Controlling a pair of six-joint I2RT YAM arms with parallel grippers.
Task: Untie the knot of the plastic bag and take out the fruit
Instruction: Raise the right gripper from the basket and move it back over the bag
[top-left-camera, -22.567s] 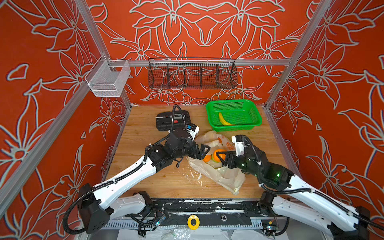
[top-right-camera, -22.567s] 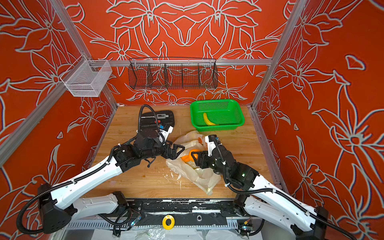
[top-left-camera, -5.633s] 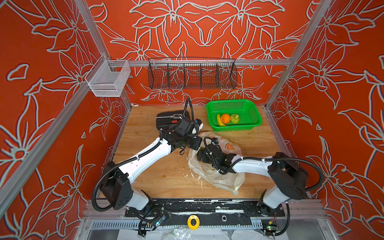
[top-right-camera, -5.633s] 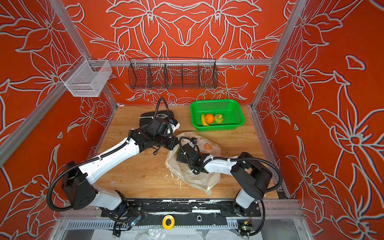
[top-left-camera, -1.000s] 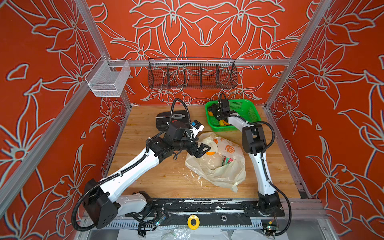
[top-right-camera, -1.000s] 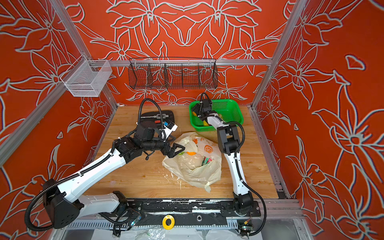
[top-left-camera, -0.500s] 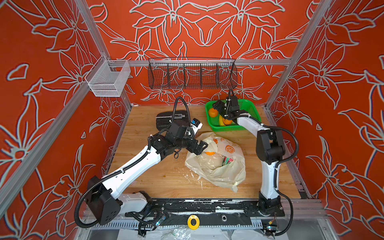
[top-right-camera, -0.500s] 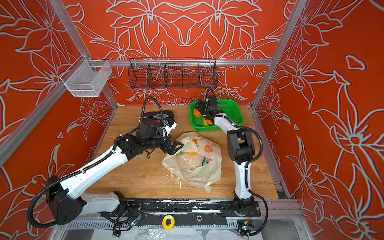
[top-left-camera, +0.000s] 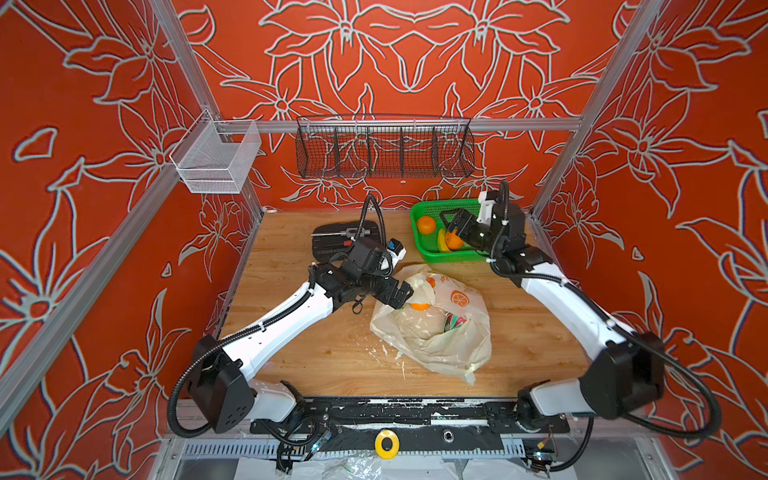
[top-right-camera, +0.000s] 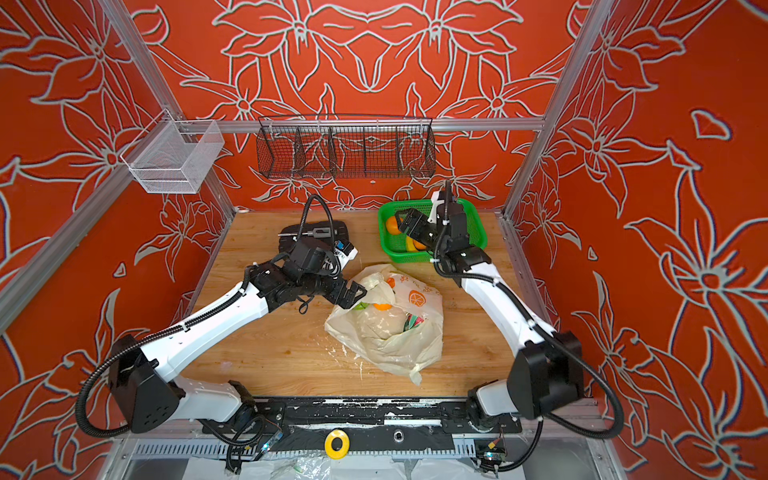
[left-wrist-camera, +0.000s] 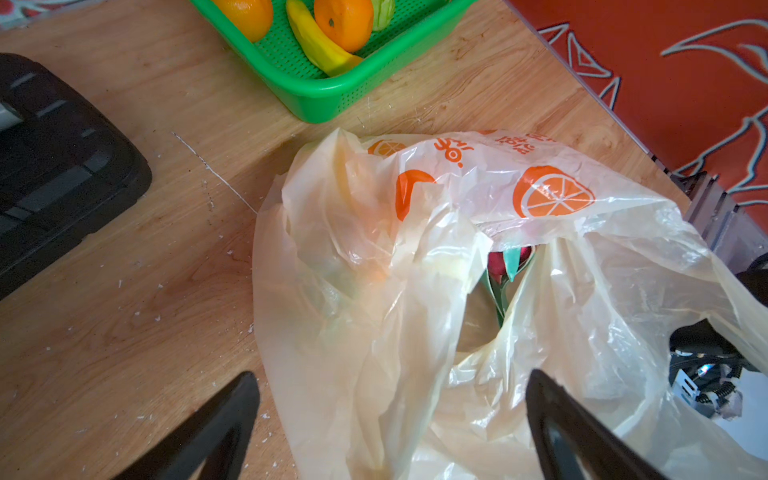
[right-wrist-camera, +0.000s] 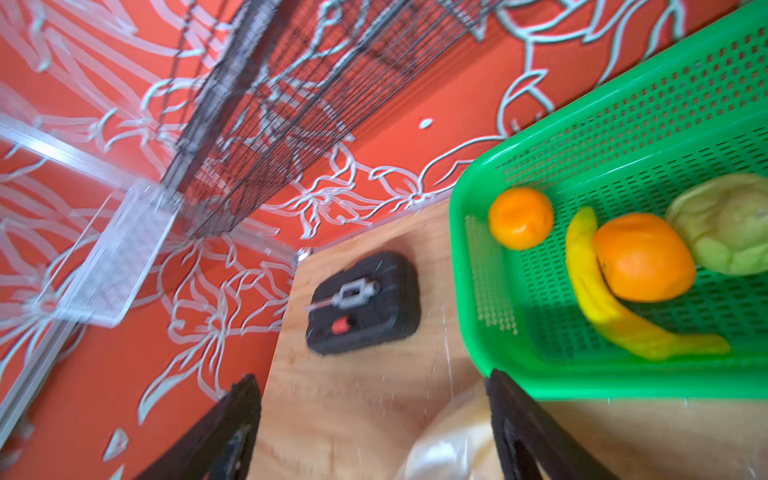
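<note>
- The left fingers (left-wrist-camera: 216, 432) are spread wide. Crinkled plastic lies in the gap between them, and I cannot tell whether either finger touches it.
- In both top views these fingers (top-left-camera: 400, 291) sit at the left rim of the plastic bag (top-left-camera: 436, 345), beside its open mouth.
- The right fingers (right-wrist-camera: 521, 432) are spread and carry nothing. I note that this wrist view is blurred.
- In a top view the right fingers (top-left-camera: 457, 222) hang over the left half of the green basket (top-left-camera: 453, 257), directly above the fruit in it.
- The basket stands at the back right of the tabletop (top-left-camera: 324, 365). It holds two oranges (right-wrist-camera: 642, 257), a bumpy green fruit (right-wrist-camera: 723, 224) and a banana (right-wrist-camera: 602, 307), which lies against the larger orange.
- The bag lies mid-tabletop, in front of the basket and near it, with bare wood showing between them. It is slack and crumpled, its printed orange slices facing up.
- Through the mouth I see a loose orange (top-left-camera: 419, 306) and a pink-and-green dragon fruit (top-left-camera: 455, 322). Further shapes show dimly through the plastic, and I cannot identify them.
- A black case (top-left-camera: 332, 243) rests at the back left of the tabletop, apart from the bag.
</note>
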